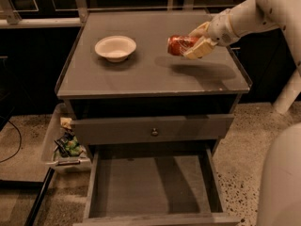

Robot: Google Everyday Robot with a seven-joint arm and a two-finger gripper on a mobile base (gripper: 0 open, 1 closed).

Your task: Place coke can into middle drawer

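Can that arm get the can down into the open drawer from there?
Probably yes: the gripper holds the coke can above the tabletop, and the middle drawer stands pulled open below, nothing in it.

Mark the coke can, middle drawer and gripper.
coke can (178, 45), camera view, red side.
middle drawer (141, 187), camera view, bare grey floor.
gripper (194, 42), camera view, between fingertips, clamping the can above the cabinet top's (141, 76) right side.

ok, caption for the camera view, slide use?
Claw holds coke can sideways above the cabinet top; middle drawer open below.

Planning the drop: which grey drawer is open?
The wide, shallow grey middle drawer, pulled out lowest; the knobbed drawer front above is shut. The gripper holds the red coke can over the tabletop.
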